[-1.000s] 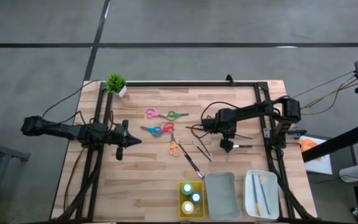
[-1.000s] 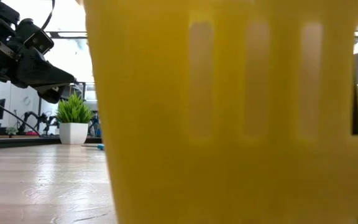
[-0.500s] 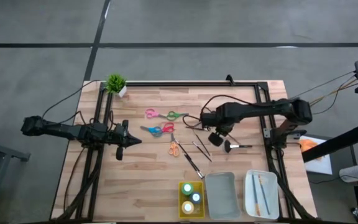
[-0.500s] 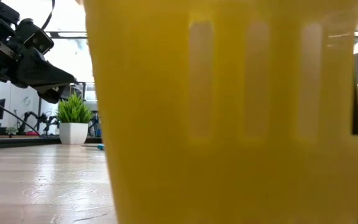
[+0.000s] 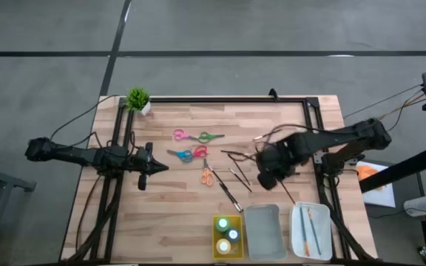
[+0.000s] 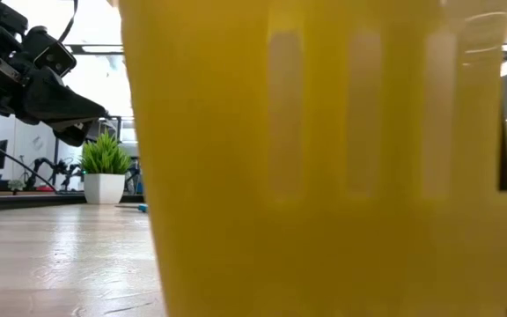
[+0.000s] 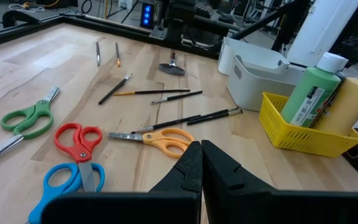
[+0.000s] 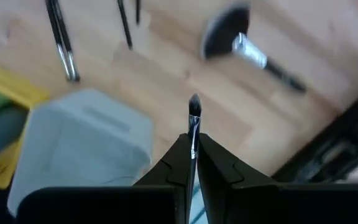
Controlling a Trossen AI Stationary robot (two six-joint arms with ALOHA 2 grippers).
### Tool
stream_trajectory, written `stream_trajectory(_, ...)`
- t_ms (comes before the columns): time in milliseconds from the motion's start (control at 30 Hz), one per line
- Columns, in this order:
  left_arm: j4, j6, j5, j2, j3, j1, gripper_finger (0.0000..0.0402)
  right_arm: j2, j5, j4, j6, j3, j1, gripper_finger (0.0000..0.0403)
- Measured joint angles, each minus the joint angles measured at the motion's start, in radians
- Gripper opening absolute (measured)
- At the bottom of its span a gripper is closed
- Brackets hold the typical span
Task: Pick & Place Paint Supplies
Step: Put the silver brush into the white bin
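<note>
In the low view we are seeing almost nothing of the surface, because the slotted wall of the yellow tray is filling most of the picture; only the potted plant and the left gripper are showing beside it. From above, the right gripper is blurring into a dark smear, so we are reading it from its own wrist view instead: its jaws are pressing together on a thin brush, whose metal ferrule and small dark tip are poking out past them. The rest of that brush is lying hidden behind the jaws. This gripper is hanging over the right half of the surface, around the middle of its depth, just behind the smooth grey tray.

The stubby brush, with its fluffy dark head and shiny collar, is lying on the pale wood planks. Other thin brushes are lying scattered mid-surface, alongside plastic-handled scissors in orange, red, blue and green. The paint bottles are standing in the yellow tray at the front edge, and the white tray near the front right corner is holding two brushes.

The left gripper is hovering over the left side, its jaws meeting tip to tip with nothing between them.
</note>
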Motion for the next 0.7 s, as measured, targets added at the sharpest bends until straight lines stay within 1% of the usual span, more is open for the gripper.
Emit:
stream_trajectory(167,0.0,0.0,0.0,0.0,0.0,0.0,0.0,-0.032,0.002,-0.009,0.232,-0.011,0.159,0.0015)
stream_trajectory(267,0.0,0.0,0.0,0.0,0.0,0.0,0.0,-0.028,0.003,-0.026,0.4,-0.013,0.259,0.0015)
stream_trajectory(467,0.0,0.0,0.0,0.0,0.0,0.0,0.0,0.027,0.002,-0.032,0.676,-0.013,0.459,0.0015)
stream_trajectory(600,0.0,0.0,0.0,0.0,0.0,0.0,0.0,0.081,0.003,-0.014,0.877,-0.013,0.56,0.0015)
stream_trajectory(700,0.0,0.0,0.0,0.0,0.0,0.0,0.0,0.132,0.003,0.015,0.95,-0.014,0.613,0.0015)
